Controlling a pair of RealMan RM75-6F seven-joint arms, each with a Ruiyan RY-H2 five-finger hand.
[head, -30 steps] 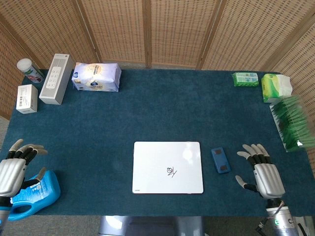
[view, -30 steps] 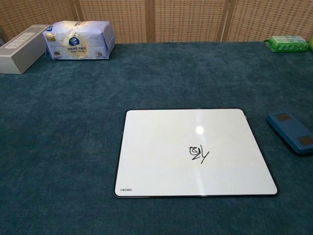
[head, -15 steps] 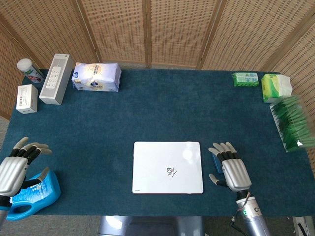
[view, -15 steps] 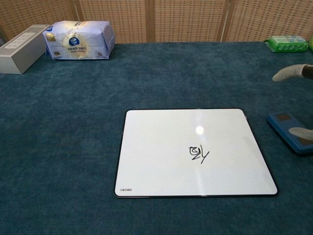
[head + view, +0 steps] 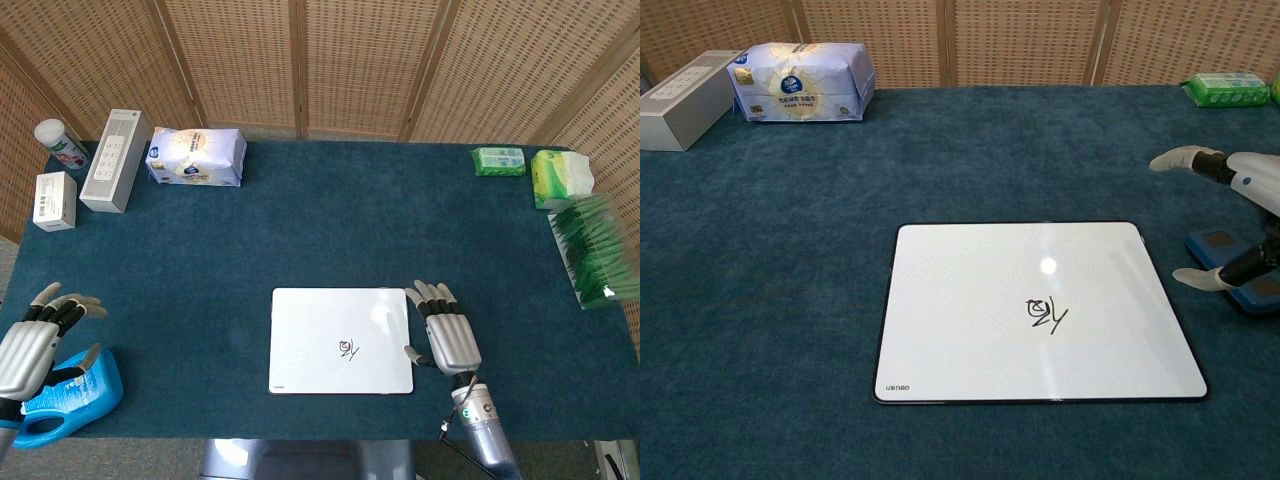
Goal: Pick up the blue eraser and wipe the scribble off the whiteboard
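In the head view, the whiteboard (image 5: 341,341) is seen lying near the front of the desk (image 5: 320,220), a small scribble (image 5: 348,349) marked on it. The right robot hand (image 5: 446,332) is held just right of the board with fingers spread, holding nothing and hiding the blue eraser beneath. The left robot hand (image 5: 30,338) is half open over a blue bottle (image 5: 70,394) at the near left.

In the chest view, the blue eraser (image 5: 1238,271) is shown just right of the whiteboard (image 5: 1038,311), under the right robot hand (image 5: 1240,215); contact cannot be told.

Head overhead; chest low, nearer whiteboard (image 5: 1040,310).
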